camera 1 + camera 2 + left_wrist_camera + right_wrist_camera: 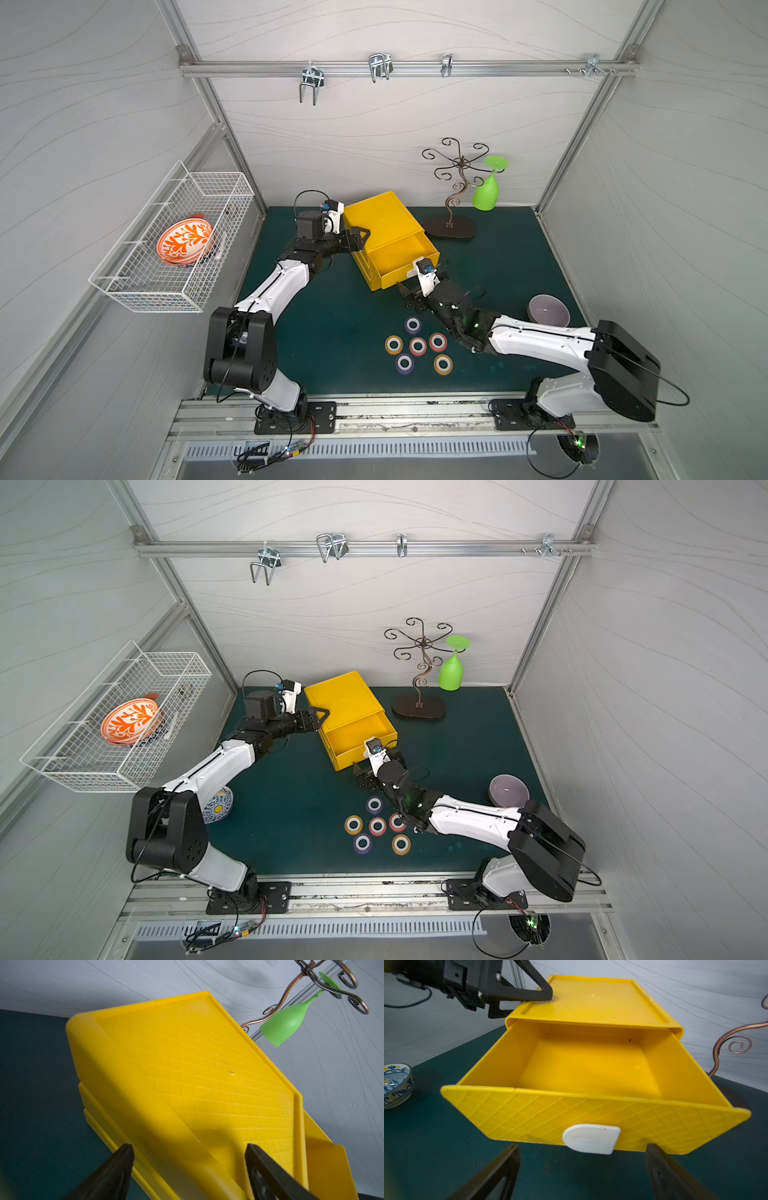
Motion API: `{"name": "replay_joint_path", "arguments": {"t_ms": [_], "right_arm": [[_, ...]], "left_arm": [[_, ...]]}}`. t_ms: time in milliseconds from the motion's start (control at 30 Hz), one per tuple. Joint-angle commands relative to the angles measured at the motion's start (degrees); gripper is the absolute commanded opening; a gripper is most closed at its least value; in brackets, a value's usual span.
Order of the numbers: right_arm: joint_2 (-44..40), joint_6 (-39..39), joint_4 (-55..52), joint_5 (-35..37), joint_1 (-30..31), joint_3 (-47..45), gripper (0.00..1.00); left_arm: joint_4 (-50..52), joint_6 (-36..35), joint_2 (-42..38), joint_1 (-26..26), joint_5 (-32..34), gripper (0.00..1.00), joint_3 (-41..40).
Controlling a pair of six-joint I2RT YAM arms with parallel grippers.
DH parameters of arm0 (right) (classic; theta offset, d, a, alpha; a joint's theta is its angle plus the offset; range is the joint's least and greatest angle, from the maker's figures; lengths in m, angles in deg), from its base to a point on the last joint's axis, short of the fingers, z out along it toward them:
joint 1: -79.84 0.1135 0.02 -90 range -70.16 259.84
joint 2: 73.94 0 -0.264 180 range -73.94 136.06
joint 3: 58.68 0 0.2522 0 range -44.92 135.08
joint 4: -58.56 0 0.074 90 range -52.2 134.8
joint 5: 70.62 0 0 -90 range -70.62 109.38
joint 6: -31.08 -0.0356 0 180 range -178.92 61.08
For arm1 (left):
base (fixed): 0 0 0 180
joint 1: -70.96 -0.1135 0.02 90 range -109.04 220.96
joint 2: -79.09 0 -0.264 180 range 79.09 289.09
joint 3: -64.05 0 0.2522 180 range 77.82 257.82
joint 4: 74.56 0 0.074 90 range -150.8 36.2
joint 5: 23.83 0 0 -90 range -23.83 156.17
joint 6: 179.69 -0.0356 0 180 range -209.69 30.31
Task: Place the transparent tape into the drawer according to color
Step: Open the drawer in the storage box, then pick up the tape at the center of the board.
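Right gripper (582, 1148) gapes wide, empty, at the open drawer (529, 1113) — tape rolls (417, 345) lie behind it, beside its own forearm.

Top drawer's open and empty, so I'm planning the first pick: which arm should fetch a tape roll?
Right, I'd say. The right hand, open, hangs free before the drawer, its arm beside the tape rolls. The left hand straddles a top edge of the yellow box, farther from them.
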Motion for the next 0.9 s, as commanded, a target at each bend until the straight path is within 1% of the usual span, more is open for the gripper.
{"name": "replay_joint_path", "arguments": {"t_ms": [0,33,167,267,333,433,533,600,733,867], "right_arm": [[-4.10,-1.53,-6.31,-1.52,0.44,0.72,0.99],[-5.20,-1.93,-8.65,-2.31,0.42,0.97,0.99],[-9.80,-5.16,-18.63,-3.97,0.14,1.24,0.99],[-13.70,-9.99,-29.48,-7.69,-1.60,2.15,0.99],[-16.61,-12.94,-37.08,-12.57,-3.90,2.72,0.99],[-20.78,-14.51,-43.73,-21.50,-8.20,2.16,0.99],[-23.00,-15.81,-49.98,-25.17,-11.44,2.66,0.99],[-21.97,-16.15,-55.55,-26.39,-12.73,4.85,0.99],[-15.87,-15.09,-65.64,-29.94,-13.26,9.87,0.99],[-12.57,-16.49,-69.33,-33.10,-13.17,9.73,0.99]], "left_arm": [[1.90,-0.90,-2.89,0.33,0.56,0.95,0.03],[2.33,-0.96,-3.92,0.33,0.99,0.99,-0.32],[4.20,-1.10,-7.92,0.33,2.62,1.00,-1.84],[5.77,-0.25,-10.90,0.28,2.49,1.00,-2.72],[7.22,0.62,-13.06,0.32,2.17,1.00,-3.59],[10.31,1.50,-16.22,0.29,2.11,1.00,-5.50],[13.04,2.06,-19.77,0.26,2.60,1.00,-8.38],[14.36,2.50,-21.93,0.34,2.76,1.00,-10.28],[16.02,4.12,-24.97,0.32,0.66,1.00,-13.55],[16.62,5.73,-26.65,0.30,-1.16,0.99,-16.02]]}}
